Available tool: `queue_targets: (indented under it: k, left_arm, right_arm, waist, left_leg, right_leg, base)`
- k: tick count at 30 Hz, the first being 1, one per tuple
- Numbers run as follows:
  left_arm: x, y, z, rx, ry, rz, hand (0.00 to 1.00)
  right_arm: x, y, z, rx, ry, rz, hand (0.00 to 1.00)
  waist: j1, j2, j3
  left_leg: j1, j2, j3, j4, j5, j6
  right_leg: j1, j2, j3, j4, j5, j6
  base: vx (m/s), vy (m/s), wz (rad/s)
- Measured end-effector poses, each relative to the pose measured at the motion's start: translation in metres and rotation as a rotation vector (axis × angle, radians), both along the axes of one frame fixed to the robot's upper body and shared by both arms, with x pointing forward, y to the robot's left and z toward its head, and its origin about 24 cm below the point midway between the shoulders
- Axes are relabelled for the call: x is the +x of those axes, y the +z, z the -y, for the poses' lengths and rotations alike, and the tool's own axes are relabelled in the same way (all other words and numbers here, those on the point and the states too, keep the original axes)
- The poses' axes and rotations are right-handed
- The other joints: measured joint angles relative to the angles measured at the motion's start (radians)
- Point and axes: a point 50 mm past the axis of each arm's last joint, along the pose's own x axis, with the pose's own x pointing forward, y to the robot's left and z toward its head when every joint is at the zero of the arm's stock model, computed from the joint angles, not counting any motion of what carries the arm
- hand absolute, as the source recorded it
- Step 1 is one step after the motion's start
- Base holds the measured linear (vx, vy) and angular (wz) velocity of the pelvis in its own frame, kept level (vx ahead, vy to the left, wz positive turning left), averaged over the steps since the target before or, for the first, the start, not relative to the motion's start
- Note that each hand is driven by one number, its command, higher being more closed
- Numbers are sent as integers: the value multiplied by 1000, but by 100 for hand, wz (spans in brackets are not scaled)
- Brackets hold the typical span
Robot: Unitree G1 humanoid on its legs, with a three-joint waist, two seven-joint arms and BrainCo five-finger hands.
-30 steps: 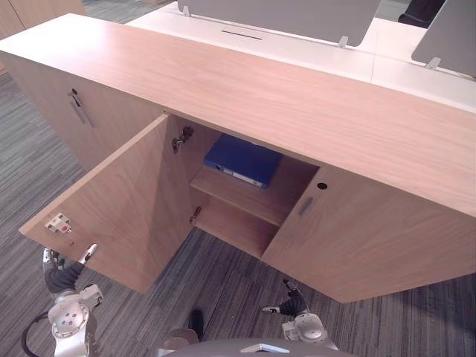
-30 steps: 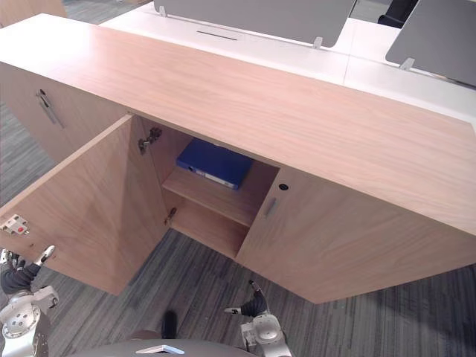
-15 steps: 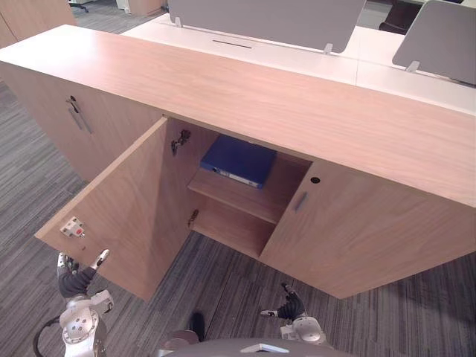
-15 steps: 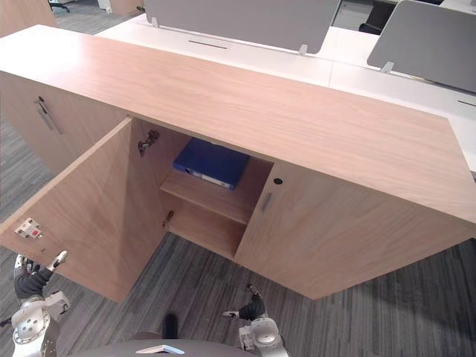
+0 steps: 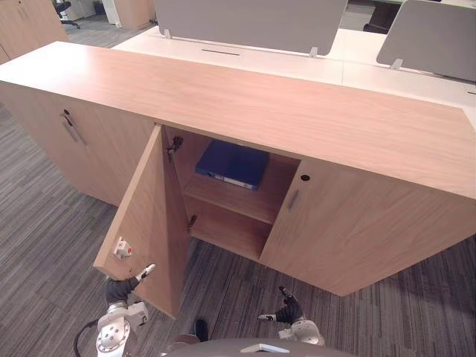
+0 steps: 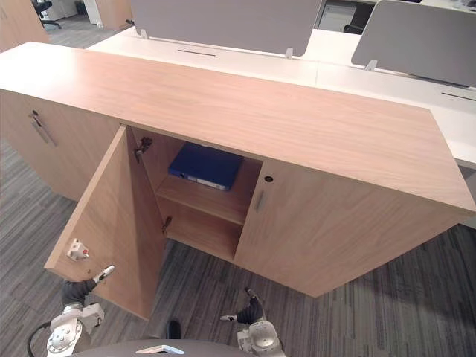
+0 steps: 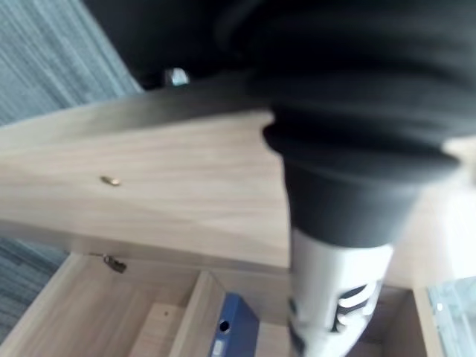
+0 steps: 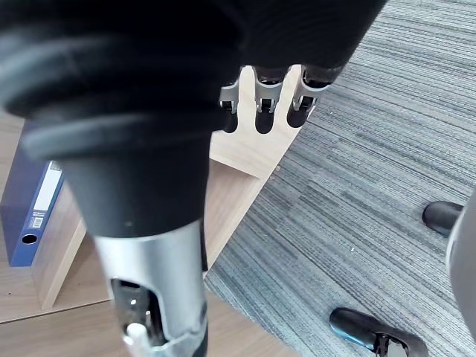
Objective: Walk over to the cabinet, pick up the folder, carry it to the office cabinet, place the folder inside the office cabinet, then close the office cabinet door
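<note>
The blue folder (image 5: 233, 163) lies flat on the upper shelf inside the long wooden office cabinet (image 5: 312, 119); it also shows past my hands (image 7: 229, 331) (image 8: 30, 216). The cabinet's left door (image 5: 145, 219) stands roughly at a right angle to the front. My left hand (image 5: 123, 288) is low at that door's outer face near its bottom corner, fingers straight and against the wood (image 7: 336, 297). My right hand (image 5: 288, 312) hangs open over the carpet in front of the closed right door (image 5: 357, 230), holding nothing (image 8: 262, 111).
Another closed door with a metal handle (image 5: 71, 128) lies further left along the cabinet. White desks with grey dividers (image 5: 253, 22) stand behind it. Grey carpet (image 5: 44, 223) runs in front and to the left.
The open door has swung from wide open towards the cabinet, with my left hand following it to the right. The camera has risen and shifted. The folder has stayed on its shelf.
</note>
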Motion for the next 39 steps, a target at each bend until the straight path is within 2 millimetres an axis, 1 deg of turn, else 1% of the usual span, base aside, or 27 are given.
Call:
queue_targets:
  k: [2,6,8,10,11,13,15,16,17,18,19,20,22,23,25,26,28,29,30,31,33,34,37,39]
  left_arm:
    - [1,-1,5,-21,-21,1,0]
    - [1,-4,23,-79,-111,-3,0]
    - [1,-6,33,-95,-170,-6,0]
    - [2,-6,43,-112,-237,-9,0]
    - [1,-7,50,-127,-275,-11,0]
    - [1,-6,55,-140,-291,-5,0]
    - [6,-4,64,-168,-335,2,0]
    - [8,-3,66,-172,-354,4,0]
    - [13,-1,70,-181,-389,17,0]
    - [15,0,73,-186,-401,26,0]
    - [19,3,80,-195,-431,42,0]
    - [20,5,86,-198,-456,48,0]
    - [22,15,114,-224,-600,94,0]
    - [24,18,118,-231,-596,107,0]
    - [33,23,115,-202,-618,139,0]
    - [34,24,113,-190,-626,141,0]
    - [42,28,101,-125,-656,155,0]
    - [45,30,99,-109,-660,162,0]
    - [51,31,92,-81,-639,168,0]
    - [58,32,85,-57,-620,170,0]
    - [69,35,82,11,-601,179,0]
    - [78,38,80,74,-591,190,0]
    - [89,46,86,157,-585,223,0]
    - [95,50,88,184,-578,239,0]
  right_arm:
    - [0,0,0,0,0,-1,0]
    - [-2,0,1,-2,-1,-3,0]
    - [0,1,1,-2,-1,6,0]
    - [2,3,1,0,1,20,0]
    - [4,4,1,1,2,31,0]
    - [4,4,1,0,3,32,0]
    - [5,5,0,1,8,36,0]
    - [6,6,0,1,12,41,0]
    - [7,7,0,-1,21,50,0]
    - [7,8,0,-1,22,57,0]
    - [8,9,0,2,23,64,0]
    - [7,9,1,2,26,61,0]
    - [3,8,4,-1,27,49,0]
    - [3,8,4,-2,28,49,0]
    - [1,7,7,-9,24,44,0]
    - [1,7,7,-11,25,45,0]
    - [3,8,9,-18,27,48,0]
    - [3,8,9,-17,28,48,0]
    - [3,8,9,-15,31,48,0]
    - [4,9,8,-13,32,52,0]
    - [6,9,8,-12,34,56,0]
    - [7,9,8,-12,35,58,0]
    - [9,10,7,-12,36,65,0]
    - [9,10,7,-11,35,65,0]
  waist:
    - [0,4,0]
    - [0,18,0]
    - [-9,25,-1]
    - [-23,28,-2]
    - [-36,29,-3]
    - [-39,30,-4]
    - [-60,29,-7]
    - [-65,31,-8]
    - [-80,32,-13]
    - [-86,32,-13]
    - [-98,32,-13]
    - [-100,33,-17]
    - [-115,36,-36]
    - [-123,35,-37]
    - [-133,37,-40]
    - [-137,39,-41]
    - [-153,43,-42]
    - [-155,43,-42]
    - [-159,43,-42]
    - [-170,44,-42]
    - [-180,44,-42]
    - [-187,44,-42]
    - [-206,43,-41]
    - [-208,42,-40]
  left_leg:
    - [0,1,0,0,1,-1]
    - [-6,7,18,0,0,0]
    - [-12,10,24,0,-2,4]
    - [-13,13,37,0,-2,4]
    - [-15,19,56,0,-3,4]
    - [-18,25,75,0,-4,4]
    - [-15,32,103,0,-8,1]
    - [-15,34,110,0,-10,0]
    - [-14,39,136,1,-15,-4]
    - [-11,40,147,1,-17,-6]
    - [-2,41,166,1,-22,-8]
    - [2,41,178,1,-26,-7]
    - [8,40,206,1,-30,0]
    - [10,40,210,1,-32,2]
    - [20,42,226,1,-40,-1]
    - [21,43,230,1,-41,-2]
    - [24,46,243,1,-47,-7]
    - [27,48,249,1,-48,-8]
    - [35,52,268,1,-53,-12]
    - [38,54,277,1,-55,-14]
    - [37,55,288,0,-55,-15]
    - [36,55,291,0,-55,-15]
    - [35,53,292,0,-55,-15]
    - [35,52,293,0,-56,-15]
  right_leg:
    - [0,2,2,1,0,0]
    - [-19,7,27,5,-2,3]
    - [-30,11,43,7,-2,3]
    - [-37,14,59,8,-1,2]
    - [-55,19,83,16,0,1]
    - [-66,23,101,16,2,-3]
    - [-78,30,132,15,7,-11]
    - [-83,31,140,15,9,-14]
    - [-96,35,167,15,15,-20]
    - [-99,38,176,14,18,-25]
    - [-99,39,196,11,30,-22]
    - [-99,39,204,8,34,-19]
    - [-101,37,228,-8,51,-3]
    - [-99,37,232,-11,53,-2]
    - [-93,39,247,-18,55,-1]
    - [-93,39,249,-20,56,-1]
    - [-93,42,260,-28,59,-2]
    - [-93,44,267,-28,59,-3]
    - [-93,46,281,-29,62,-4]
    - [-95,47,293,-31,66,-4]
    - [-99,47,301,-36,72,-4]
    - [-99,47,304,-45,79,-3]
    - [-99,46,303,-52,81,-2]
    - [-99,46,304,-56,82,-1]
  base:
    - [0,0,0]
    - [-28,2,-11]
    - [-16,8,-16]
    - [-7,10,-20]
    - [-5,6,-36]
    - [1,2,-37]
    - [16,2,-38]
    - [35,10,-54]
    - [41,5,-52]
    - [62,-3,-64]
    - [50,-7,-46]
    - [73,3,-54]
    - [92,13,-38]
    - [97,9,-23]
    - [95,1,-21]
    - [65,-6,-17]
    - [41,-10,-15]
    - [31,-12,-30]
    - [6,-7,-36]
    - [-2,-5,-35]
    - [-21,-2,-19]
    - [-43,-9,-12]
    - [-38,-10,-2]
    - [-35,-6,-3]
